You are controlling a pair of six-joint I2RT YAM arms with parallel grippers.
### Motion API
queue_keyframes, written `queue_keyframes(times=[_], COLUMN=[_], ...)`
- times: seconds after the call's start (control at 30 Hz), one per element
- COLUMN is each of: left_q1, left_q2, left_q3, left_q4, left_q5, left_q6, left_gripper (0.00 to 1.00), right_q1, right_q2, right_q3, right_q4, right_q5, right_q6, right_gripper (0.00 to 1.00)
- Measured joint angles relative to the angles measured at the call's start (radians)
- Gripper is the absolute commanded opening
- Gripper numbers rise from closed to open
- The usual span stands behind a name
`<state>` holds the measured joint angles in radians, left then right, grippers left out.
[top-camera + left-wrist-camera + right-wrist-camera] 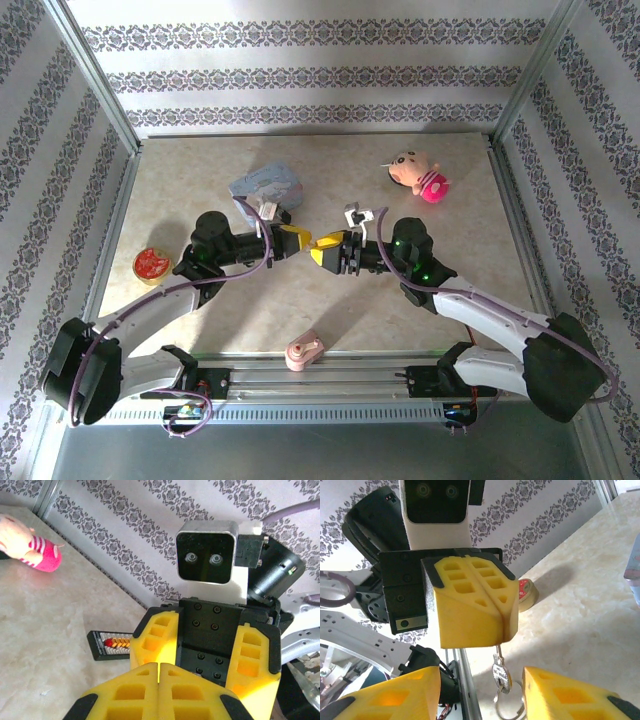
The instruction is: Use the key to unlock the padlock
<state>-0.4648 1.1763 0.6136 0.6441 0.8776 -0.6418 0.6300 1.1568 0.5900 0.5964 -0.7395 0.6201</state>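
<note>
**Left gripper** (pixel 492 612): the yellow fingers are pressing fully together and pinching the top of the key (pixel 500 671). The key is hanging straight down below the fingertips, with its ring dangling under it.

**Right gripper** (pixel 202 652): the jaws are standing partly open and gripping nothing. It is facing the left gripper tip to tip, close in front of it. The key is hanging before the gap between its fingers.

**Padlock** (pixel 111 645): a small black block with red and orange marks on its face. It is lying flat on the table (pixel 200 170), just beside the right gripper's finger on the pink toy's side. One end is hiding behind that finger, and it is sitting apart from the key.

**Pink toy** (pixel 420 178): lying well beyond the right gripper.

**Blue tin** (pixel 265 187): lying just beyond the left gripper's wrist.

**Red-labelled tape roll** (pixel 152 264): sitting behind the left gripper, out past its arm.

**Pink lump** (pixel 303 350): resting near the arm bases, nearer than both grippers.
</note>
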Motion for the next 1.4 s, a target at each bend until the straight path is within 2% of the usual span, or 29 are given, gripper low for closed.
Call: queue_keyframes(times=[0.27,0.67,1.13,1.4], left_q1=[0.002,0.002,0.004,0.009], left_q2=[0.022,0.044,0.066,0.063], left_q3=[-0.015,-0.025,-0.036,-0.045], left_q4=[0.125,0.21,0.27,0.277], left_q5=[0.001,0.012,0.007,-0.001], left_q6=[-0.087,-0.152,-0.196,-0.201], left_gripper=[0.0,0.0,0.0,0.0], right_q1=[0.0,0.0,0.0,-0.006], right_q2=[0.007,0.037,0.068,0.068], right_q3=[-0.01,-0.019,-0.019,-0.024], right_q4=[0.089,0.167,0.206,0.208], right_q5=[-0.002,0.002,-0.002,-0.002], right_q6=[0.048,0.072,0.092,0.092], right_gripper=[0.38,0.37,0.22,0.26])
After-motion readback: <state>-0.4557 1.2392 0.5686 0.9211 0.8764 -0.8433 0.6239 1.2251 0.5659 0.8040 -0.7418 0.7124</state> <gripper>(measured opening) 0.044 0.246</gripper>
